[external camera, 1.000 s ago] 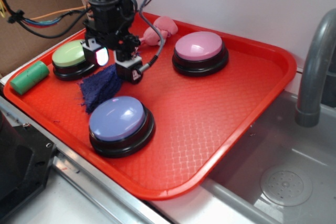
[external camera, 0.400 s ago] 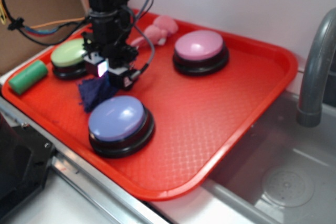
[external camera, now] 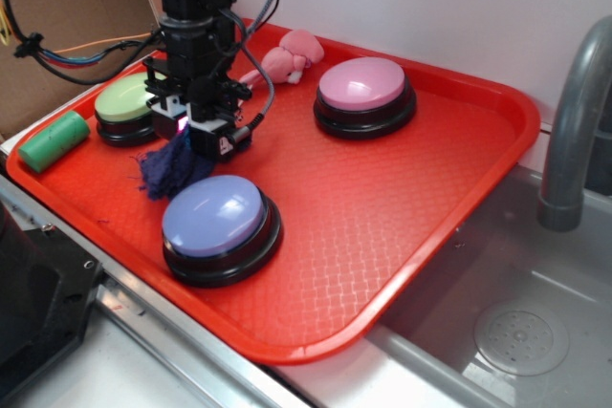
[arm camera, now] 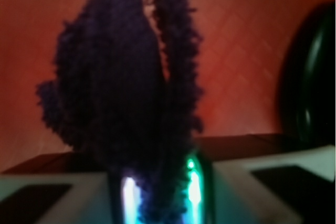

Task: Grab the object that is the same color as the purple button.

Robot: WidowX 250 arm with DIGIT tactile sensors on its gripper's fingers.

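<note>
The dark purple-blue terry rag hangs bunched from my gripper, just behind the purple button near the tray's front left. In the wrist view the rag fills the middle, pinched between the two glowing pads, with its frayed edges standing away from the jaws. My gripper is shut on it. The black base of the green-topped button shows at the right edge of the wrist view.
On the red tray sit a green-topped button at the left and a pink-topped button at the back. A pink plush toy lies by the back rim. A green cylinder rests just inside the tray's left edge. A grey faucet and sink are at the right.
My gripper came down slightly onto the bunched rag, shut on it, and the rag now hangs gathered from the jaws instead of lying loose on the tray.
</note>
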